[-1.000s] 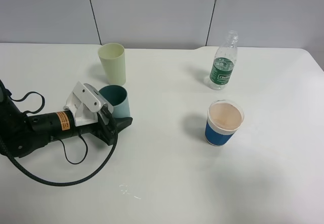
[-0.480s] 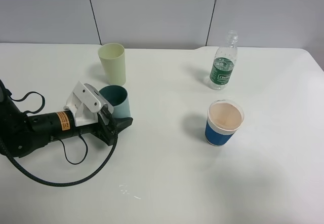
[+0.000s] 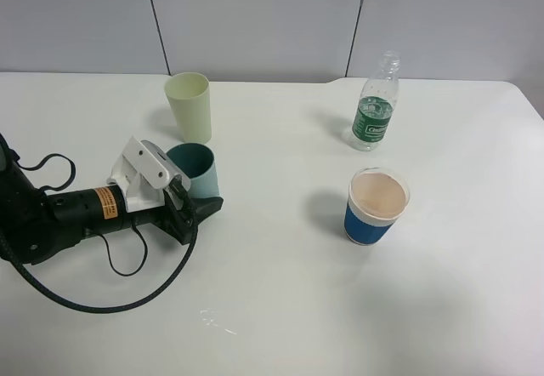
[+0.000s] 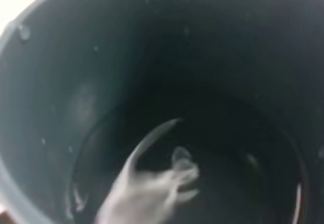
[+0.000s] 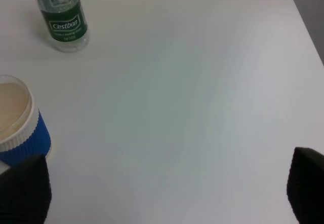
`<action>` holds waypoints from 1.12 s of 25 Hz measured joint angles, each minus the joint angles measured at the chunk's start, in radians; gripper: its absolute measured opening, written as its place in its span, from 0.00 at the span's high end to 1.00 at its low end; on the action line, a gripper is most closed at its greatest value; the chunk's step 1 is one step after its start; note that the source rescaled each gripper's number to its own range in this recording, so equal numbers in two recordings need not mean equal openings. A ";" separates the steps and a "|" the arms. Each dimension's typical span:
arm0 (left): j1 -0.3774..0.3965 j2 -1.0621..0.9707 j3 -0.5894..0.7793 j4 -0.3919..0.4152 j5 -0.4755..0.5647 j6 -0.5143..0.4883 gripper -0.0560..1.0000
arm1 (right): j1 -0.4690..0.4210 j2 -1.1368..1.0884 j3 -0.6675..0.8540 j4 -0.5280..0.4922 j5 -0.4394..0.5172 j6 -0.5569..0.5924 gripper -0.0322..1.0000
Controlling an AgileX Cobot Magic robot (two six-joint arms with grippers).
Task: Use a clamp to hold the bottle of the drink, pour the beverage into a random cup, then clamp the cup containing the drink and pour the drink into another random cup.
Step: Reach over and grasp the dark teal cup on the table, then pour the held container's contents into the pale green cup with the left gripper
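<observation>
Left arm [image 3: 51,219] is a thick black tube, orange printed label [image 3: 104,202] just behind the white angular bracket [image 3: 140,168], black left end effector [image 3: 202,208] just ahead of the bracket, black cables [image 3: 119,306] looping loose behind the bracket; right end effector [image 5: 163,191] shows only two black dimple-textured fingers [image 5: 23,189].

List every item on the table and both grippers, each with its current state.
teal tumbler, upright, wet inside, a little liquid at the bottom.
yellow-green tumbler, upright, contents hidden.
bottle, upright, standing free.
blue-and-white cup, upright, beige up to near the rim.
left gripper, shut, at the teal tumbler.
right gripper, open, holding nothing.
</observation>
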 joint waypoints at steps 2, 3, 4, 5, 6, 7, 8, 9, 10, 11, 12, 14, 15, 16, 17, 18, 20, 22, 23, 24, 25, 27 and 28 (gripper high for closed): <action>0.000 0.000 0.000 0.000 0.000 0.000 0.94 | 0.000 0.000 0.000 0.000 0.000 0.000 0.15; 0.000 0.000 0.000 0.000 0.000 0.000 0.94 | 0.000 0.000 0.000 0.000 0.000 0.000 0.15; 0.000 0.000 0.000 0.000 0.000 0.000 0.94 | 0.000 0.000 0.000 0.000 0.000 0.000 0.15; 0.000 0.000 0.000 0.000 0.000 0.000 0.94 | 0.000 0.000 0.000 0.000 0.000 0.000 0.15; 0.000 -0.001 0.000 0.000 0.000 -0.001 0.94 | 0.000 0.000 0.000 0.000 0.000 0.000 0.15; 0.000 -0.005 0.000 0.000 0.005 -0.007 0.94 | 0.000 0.000 0.000 0.000 0.000 0.000 0.15; 0.000 -0.012 0.000 0.000 0.013 -0.012 0.94 | 0.000 0.000 0.000 0.000 0.000 0.000 0.15; 0.000 -0.018 0.000 0.000 0.017 -0.022 0.94 | 0.000 0.000 0.000 0.000 0.000 0.000 0.15; 0.000 -0.028 0.000 0.000 0.017 -0.034 0.94 | 0.000 0.000 0.000 0.000 0.000 0.000 0.15; 0.000 -0.038 0.000 -0.002 0.017 -0.044 0.94 | 0.000 0.000 0.000 0.000 0.000 0.000 0.15; -0.001 -0.048 0.001 -0.008 0.017 -0.050 0.94 | 0.000 0.000 0.000 0.000 0.000 0.000 0.15; -0.002 -0.074 0.010 -0.025 0.017 -0.064 0.94 | 0.000 0.000 0.000 0.000 0.000 0.000 0.15; -0.002 -0.088 0.017 -0.038 0.017 -0.069 0.94 | 0.000 0.000 0.000 0.000 0.000 0.000 0.15; -0.002 -0.102 0.022 -0.051 0.017 -0.073 0.94 | 0.000 0.000 0.000 0.000 0.000 0.000 0.15; -0.002 -0.118 0.029 -0.062 0.017 -0.078 0.94 | 0.000 0.000 0.000 0.000 0.000 0.000 0.15; -0.002 -0.134 0.036 -0.078 0.017 -0.082 0.94 | 0.000 0.000 0.000 0.000 0.000 0.000 0.15; -0.002 -0.162 0.044 -0.107 0.021 -0.085 0.94 | 0.000 0.000 0.000 0.000 0.000 0.000 0.15; -0.002 -0.193 0.046 -0.124 0.024 -0.087 0.94 | 0.000 0.000 0.000 0.000 0.000 0.000 0.15; -0.002 -0.207 0.046 -0.133 0.025 -0.087 0.94 | 0.000 0.000 0.000 0.000 0.000 0.000 0.15; -0.002 -0.225 0.046 -0.141 0.034 -0.088 0.94 | 0.000 0.000 0.000 0.000 0.000 0.000 0.15; -0.002 -0.241 0.046 -0.154 0.042 -0.090 0.94 | 0.000 0.000 0.000 0.000 0.000 0.000 0.15; -0.002 -0.268 0.047 -0.191 0.059 -0.090 0.94 | 0.000 0.000 0.000 0.000 0.000 0.000 0.15; -0.002 -0.282 0.047 -0.209 0.072 -0.090 0.94 | 0.000 0.000 0.000 0.000 0.000 0.000 0.15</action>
